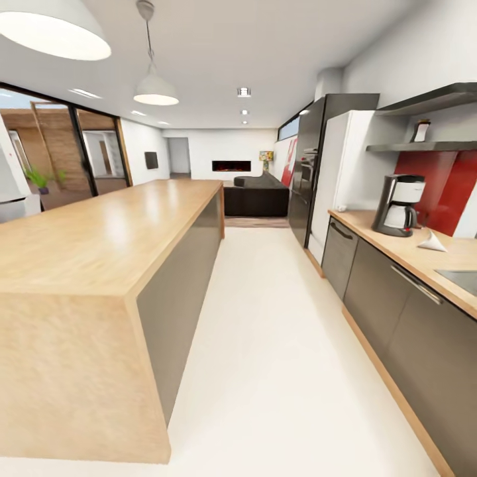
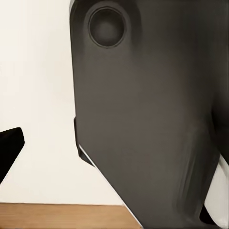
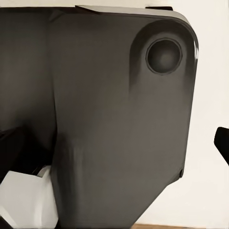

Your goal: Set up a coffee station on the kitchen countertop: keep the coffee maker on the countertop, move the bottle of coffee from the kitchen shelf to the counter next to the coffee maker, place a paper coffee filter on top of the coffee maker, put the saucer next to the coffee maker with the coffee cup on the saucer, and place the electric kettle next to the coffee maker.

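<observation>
Nearest my head camera is the big free-standing island (image 1: 99, 245), a smooth light-wood slab with wood end panels and a dark grey side, running away from me toward the lounge. White matte floor (image 1: 265, 344) fills the aisle between it and the cabinet run on my right.

That run is the countertop (image 1: 377, 242), a long light-wood surface over flat dark grey cabinet fronts (image 1: 397, 311) with slim bar handles; its long axis goes front to back, parallel to the island. A corner of the steel sink (image 1: 462, 278) is set into it near me. On the surface, against the glossy red backsplash (image 1: 444, 185), the coffee maker (image 1: 397, 205) stands upright, a boxy black tower with a pale carafe, its front facing away from the aisle. Just beside it, closer to me, the paper coffee filter (image 1: 432, 242) lies on the wood, a small white cone with one pointed edge tipped up.

Above, the thin black kitchen shelf (image 1: 421, 147) carries a small dark item that may be the bottle of coffee (image 1: 420, 130); it is too blurred to be sure.

Both wrist cameras face a rounded dark grey body panel; each gripper shows just a black edge, so I cannot tell whether either is spread or pressed together.
</observation>
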Motion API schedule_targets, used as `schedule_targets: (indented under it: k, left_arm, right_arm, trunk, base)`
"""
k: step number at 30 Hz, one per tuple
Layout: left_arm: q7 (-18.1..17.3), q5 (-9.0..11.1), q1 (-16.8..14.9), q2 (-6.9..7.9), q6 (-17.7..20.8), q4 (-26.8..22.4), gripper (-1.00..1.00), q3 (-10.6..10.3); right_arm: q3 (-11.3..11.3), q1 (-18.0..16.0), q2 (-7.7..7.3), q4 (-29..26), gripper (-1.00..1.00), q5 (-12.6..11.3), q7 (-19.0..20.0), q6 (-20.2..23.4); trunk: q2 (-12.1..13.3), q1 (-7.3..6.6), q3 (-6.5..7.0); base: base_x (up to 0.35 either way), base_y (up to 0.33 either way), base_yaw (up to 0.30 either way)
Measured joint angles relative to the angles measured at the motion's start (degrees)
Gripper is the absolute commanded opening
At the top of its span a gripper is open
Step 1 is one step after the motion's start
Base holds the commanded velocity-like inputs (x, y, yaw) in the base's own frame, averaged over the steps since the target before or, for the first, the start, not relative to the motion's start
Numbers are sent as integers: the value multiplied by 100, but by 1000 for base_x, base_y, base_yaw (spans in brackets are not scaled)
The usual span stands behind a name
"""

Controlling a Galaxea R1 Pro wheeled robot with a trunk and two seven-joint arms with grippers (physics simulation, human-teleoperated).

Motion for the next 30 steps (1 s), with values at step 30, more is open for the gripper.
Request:
schedule_targets:
  k: [30]
  left_arm:
    - [0,0,0,-8,0,-12,100,16]
  right_arm:
    - [-8,0,-15,0,100,0,0,-5]
  trunk:
    - [1204,-659,509]
  base:
    - [0,0,-117]
